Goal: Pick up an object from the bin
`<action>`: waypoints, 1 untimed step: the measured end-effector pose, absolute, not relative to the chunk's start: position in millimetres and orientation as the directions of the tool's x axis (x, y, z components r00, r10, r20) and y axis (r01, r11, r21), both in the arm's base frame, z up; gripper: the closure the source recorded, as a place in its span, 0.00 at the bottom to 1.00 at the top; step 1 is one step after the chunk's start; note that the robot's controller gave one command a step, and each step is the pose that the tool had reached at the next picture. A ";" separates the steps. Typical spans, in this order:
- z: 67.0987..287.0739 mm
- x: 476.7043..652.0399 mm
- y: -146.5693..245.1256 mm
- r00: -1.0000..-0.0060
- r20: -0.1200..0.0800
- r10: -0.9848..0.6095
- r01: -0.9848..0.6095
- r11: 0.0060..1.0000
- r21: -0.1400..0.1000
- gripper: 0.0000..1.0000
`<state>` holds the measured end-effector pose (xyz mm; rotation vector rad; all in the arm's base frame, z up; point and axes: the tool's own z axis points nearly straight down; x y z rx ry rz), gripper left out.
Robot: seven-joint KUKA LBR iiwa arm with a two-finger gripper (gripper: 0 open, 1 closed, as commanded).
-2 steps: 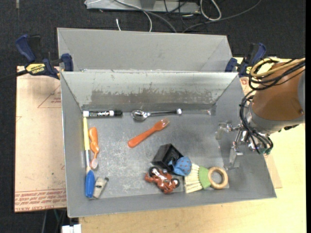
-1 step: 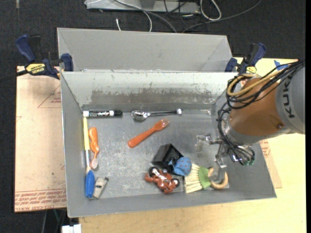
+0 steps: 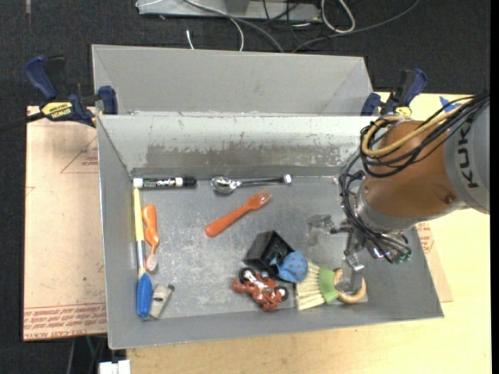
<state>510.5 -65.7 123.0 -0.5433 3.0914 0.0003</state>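
Observation:
My gripper (image 3: 337,248) hangs low over the bin's right front part, under the arm's orange cover, open, with bare floor showing between its fingers. One fingertip (image 3: 355,271) stands just above a tan ring (image 3: 353,292) with a green piece (image 3: 328,284) beside it. Left of those lies a beige brush (image 3: 311,293). A blue lump (image 3: 294,267) and a black block (image 3: 267,249) lie further left of the gripper.
A red-brown tangle (image 3: 261,288) lies by the front wall. An orange fork (image 3: 238,214) is mid-bin; a metal spoon (image 3: 248,182) and black marker (image 3: 165,182) lie along the back wall. A yellow pencil (image 3: 138,224), orange piece (image 3: 150,226) and blue tool (image 3: 144,295) line the left side.

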 end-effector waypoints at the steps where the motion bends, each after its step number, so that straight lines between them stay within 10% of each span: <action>1: 100.4 482.1 -11.6 -0.868 -0.007 -0.497 -0.497 0.868 0.005 0.00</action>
